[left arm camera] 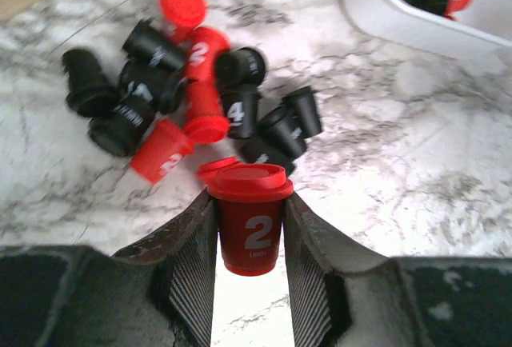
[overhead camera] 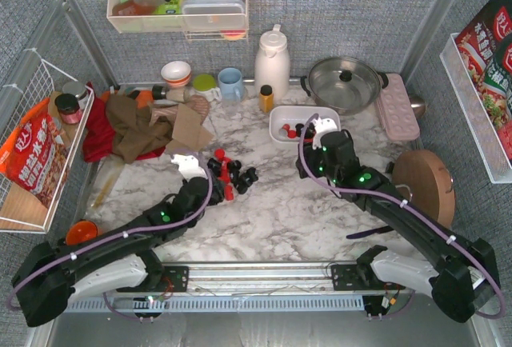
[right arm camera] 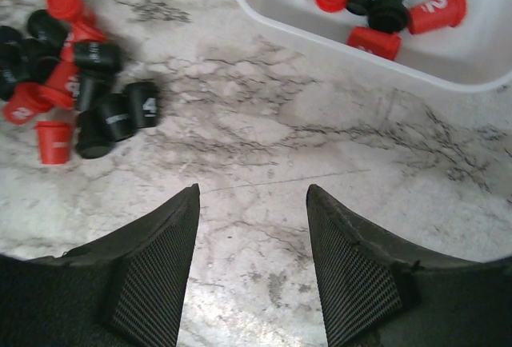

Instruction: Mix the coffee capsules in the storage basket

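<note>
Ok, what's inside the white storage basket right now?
Red and black coffee capsules lie loose in the storage basket. From above, the right gripper covers its right end, so anything there is hidden.

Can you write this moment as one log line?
left gripper: shut on red capsule | right gripper: open, empty | capsule pile: on table | storage basket: partly filled

Black purple-cabled arms [overhead camera: 416, 223]; left claw [left arm camera: 250, 203] and right claw [right arm camera: 252, 195] ribbed.
</note>
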